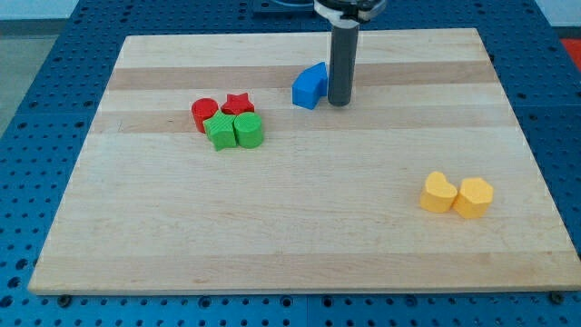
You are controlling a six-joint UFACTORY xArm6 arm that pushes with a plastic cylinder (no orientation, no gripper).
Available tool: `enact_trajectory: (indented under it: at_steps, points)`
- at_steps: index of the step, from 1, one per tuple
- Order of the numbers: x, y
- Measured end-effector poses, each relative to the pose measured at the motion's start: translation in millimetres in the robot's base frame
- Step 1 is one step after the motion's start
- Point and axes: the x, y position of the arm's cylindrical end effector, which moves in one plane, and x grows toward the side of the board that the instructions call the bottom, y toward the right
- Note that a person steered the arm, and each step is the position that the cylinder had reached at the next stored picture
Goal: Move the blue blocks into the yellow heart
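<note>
1. My tip point(339, 103) is resting on the wooden board point(300, 245) in the far middle; being a bare rod, it has no jaws and is holding nothing.
2. The blue blocks point(310, 87) are sitting just left of my tip, touching it or nearly so; they look like one joined lump, so I cannot tell their shapes.
3. Further left, a red round block point(204, 113) and a red star point(238, 104) are lying behind a green star point(219, 133) and a green rounded block point(248, 130), all packed together.
4. The yellow heart point(438, 193) is lying well apart at the near right, with a yellow hexagon point(474, 197) touching its right side.
</note>
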Motion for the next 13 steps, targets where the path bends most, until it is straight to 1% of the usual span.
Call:
enact_trajectory:
  at_steps: [1, 2, 4, 5, 6, 7, 8, 10, 13]
  points:
    - [28.1, -7.1]
    - [37.4, -22.9]
    - [7.4, -48.8]
    - [-12.7, -48.8]
    - [-18.3, -55.3]
    - [-18.8, -77.2]
    - [-25.2, -81.7]
    - [-54.8, -81.7]
    - [-83.4, -80.5]
